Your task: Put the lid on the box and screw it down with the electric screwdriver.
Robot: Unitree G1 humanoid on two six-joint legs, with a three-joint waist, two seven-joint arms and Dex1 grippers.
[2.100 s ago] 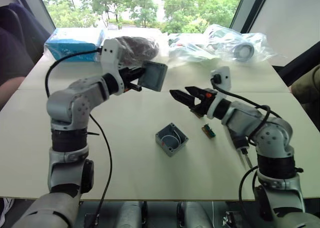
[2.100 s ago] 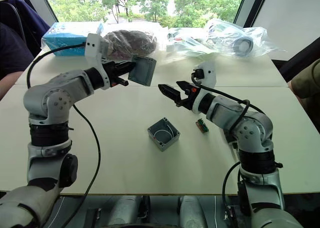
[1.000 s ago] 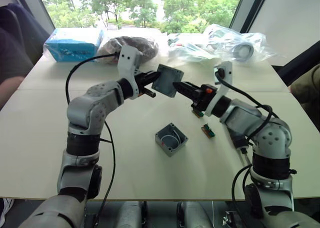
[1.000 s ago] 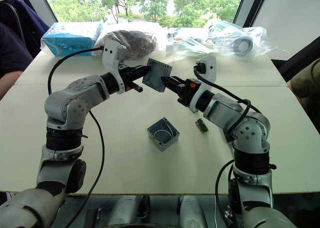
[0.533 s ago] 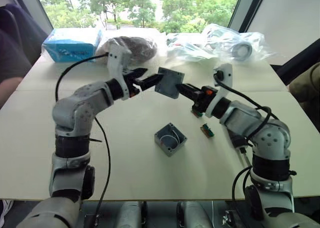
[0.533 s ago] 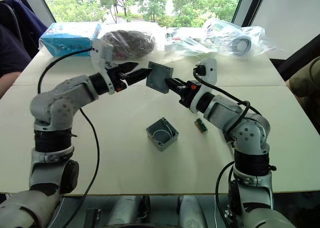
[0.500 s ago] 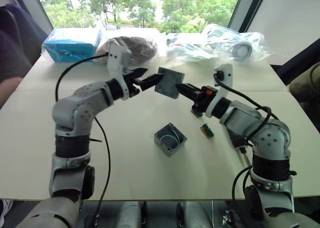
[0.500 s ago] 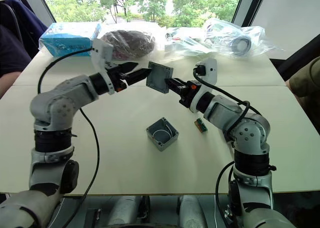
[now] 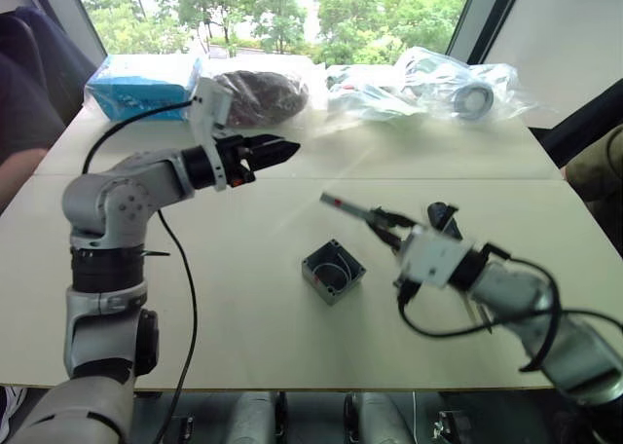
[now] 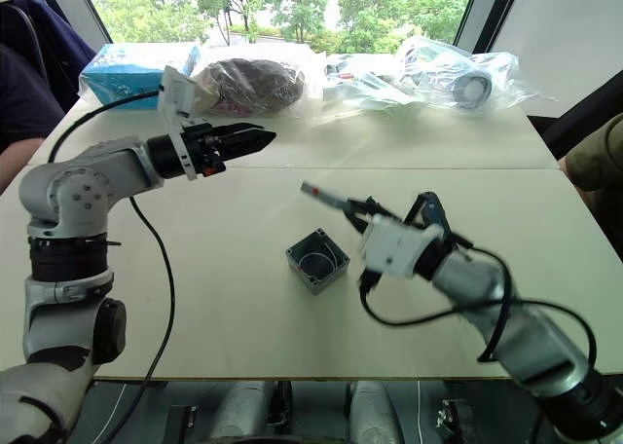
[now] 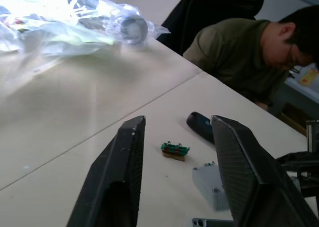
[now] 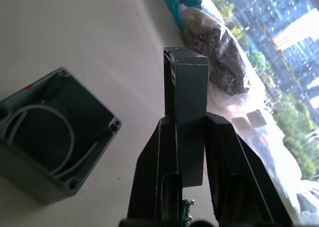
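The open grey box sits mid-table with a looped wire inside, and shows again in the right wrist view. My right gripper is shut on the grey lid, which hangs edge-on in the air just right of and above the box. The lid stands clamped between that gripper's fingers. My left gripper hovers up and to the left over the table, open and holding nothing, its fingers set apart. The dark electric screwdriver lies on the table beyond a green connector.
A blue packet, a dark bagged bundle and clear plastic bags line the table's far edge. A seated person in an olive shirt is at the right side. Another person's arm rests at the left edge.
The lid went from my left gripper into my right. The left gripper opened and pulled back left. The right arm swung down, bringing the lid edge-on beside the box.
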